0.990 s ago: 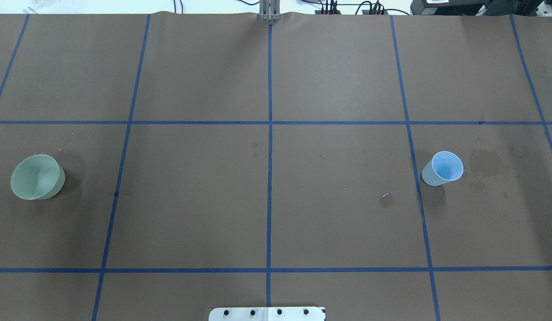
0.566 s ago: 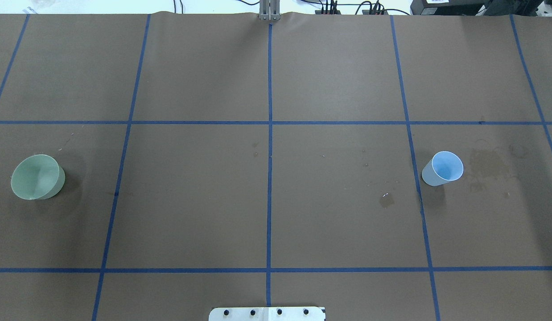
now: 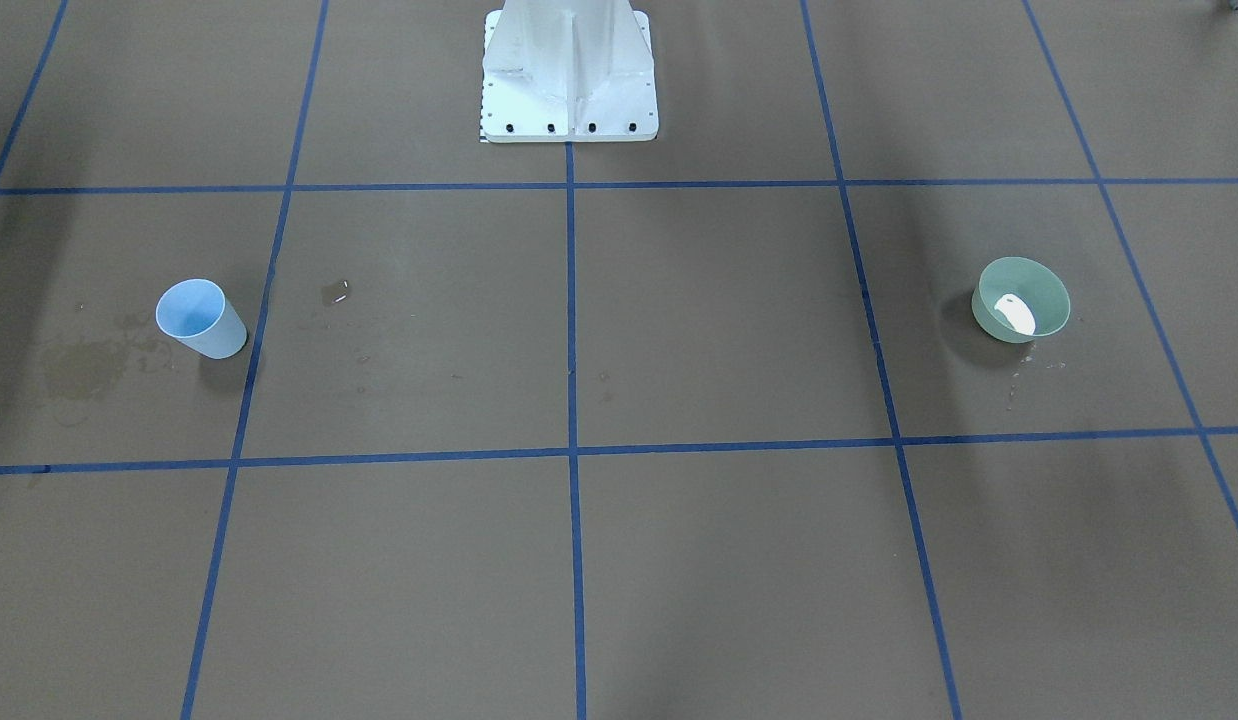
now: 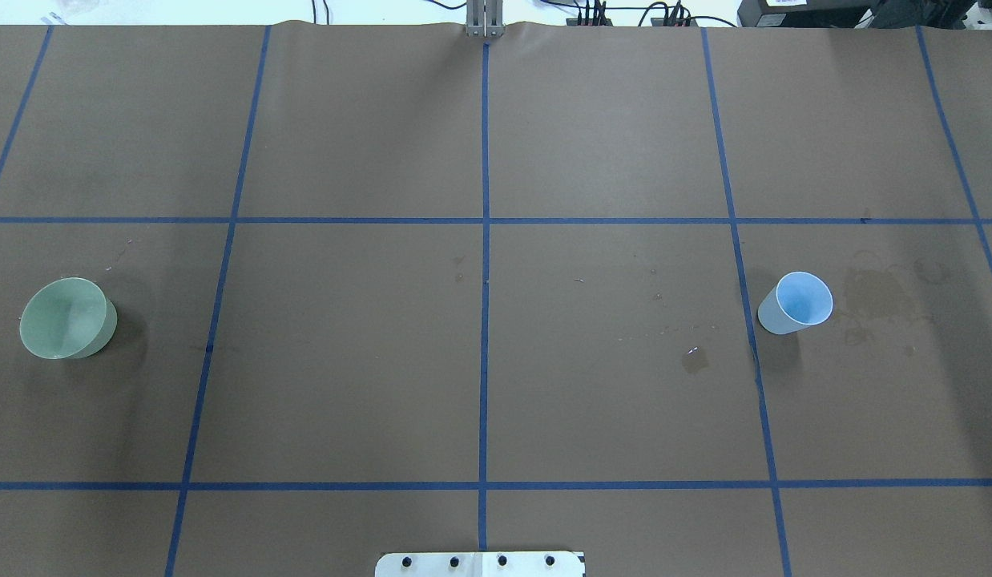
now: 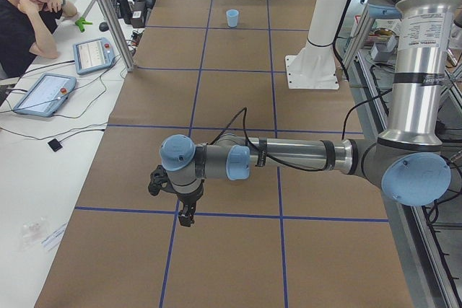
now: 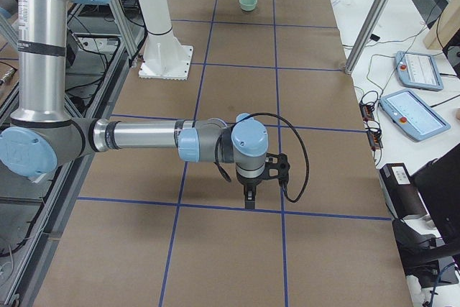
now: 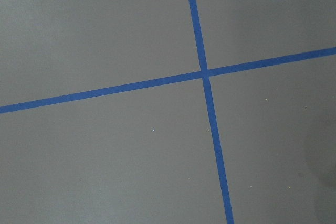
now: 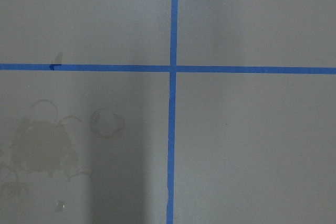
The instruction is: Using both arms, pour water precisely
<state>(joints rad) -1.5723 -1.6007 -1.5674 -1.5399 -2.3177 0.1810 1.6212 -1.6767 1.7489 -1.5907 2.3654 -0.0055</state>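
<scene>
A light blue cup (image 4: 796, 303) stands upright on the table's right side; it also shows in the front view (image 3: 199, 318). A green bowl (image 4: 63, 318) stands at the far left. In the front view the bowl (image 3: 1021, 300) holds water (image 3: 1014, 312), which shows as a white glint. My left gripper (image 5: 185, 220) shows only in the exterior left view, high over the brown mat. My right gripper (image 6: 249, 203) shows only in the exterior right view, also high over the mat. I cannot tell whether either is open or shut. Both wrist views show only mat and blue tape.
A small puddle (image 4: 694, 358) lies left of the cup, and dried water stains (image 4: 877, 296) lie to its right. The white pedestal (image 3: 569, 70) stands at the robot's edge. A seated operator (image 5: 25, 12) and tablets (image 5: 43, 93) are beside the table.
</scene>
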